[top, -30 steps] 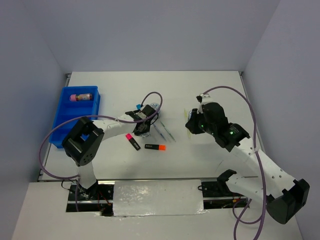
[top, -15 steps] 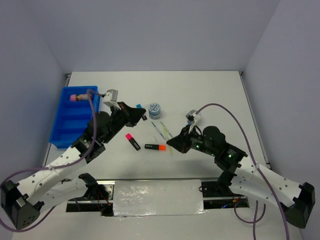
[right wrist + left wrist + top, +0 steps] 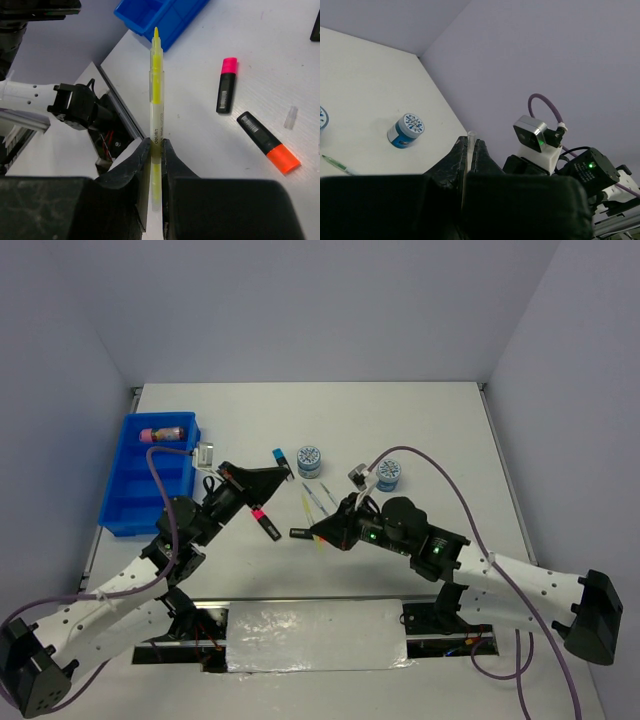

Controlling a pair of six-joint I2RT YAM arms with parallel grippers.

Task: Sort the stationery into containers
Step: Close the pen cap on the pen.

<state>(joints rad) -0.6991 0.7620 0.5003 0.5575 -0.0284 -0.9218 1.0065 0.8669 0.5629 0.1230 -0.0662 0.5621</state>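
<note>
STEP: transport, as judged | right gripper [image 3: 155, 145] is pinched on yellow pen [image 3: 156, 90], held above the table [image 3: 260, 60] | left gripper [image 3: 469, 144] is pressed on thin clear piece [image 3: 470, 135] | NEXT: blue tray [image 3: 128, 502], far left, must be reached.

Right gripper [image 3: 155, 146]: clamped on the yellow pen [image 3: 156, 95].
Tray [image 3: 167, 15]: blue, lay beyond the pen's tip.
Highlighters: pink highlighter [image 3: 226, 85] and orange highlighter [image 3: 267, 142] lay close together, apart.
Clear cap [image 3: 290, 117]: just beside the orange one.
</note>
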